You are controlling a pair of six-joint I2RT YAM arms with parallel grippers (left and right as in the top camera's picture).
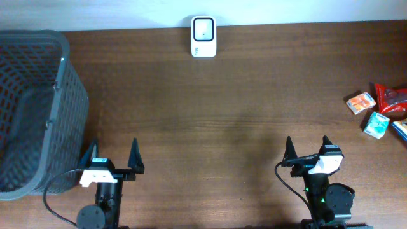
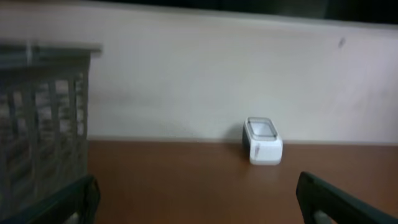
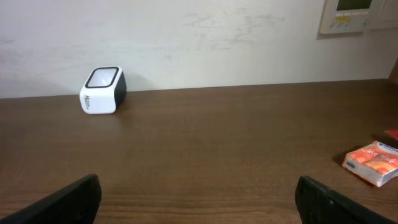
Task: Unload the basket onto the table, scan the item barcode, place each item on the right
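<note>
Lying well apart, ahead-right of the right claw (image 1: 307, 142): orange packet (image 1: 360, 102)

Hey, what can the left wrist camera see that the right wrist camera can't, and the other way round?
Only the left wrist view: the grey mesh basket, standing at the left.
Only the right wrist view: an orange packet lying at the right, and a control panel high on the wall at the top right.
Both: the white scanner by the wall, at the far edge of the brown table.
</note>
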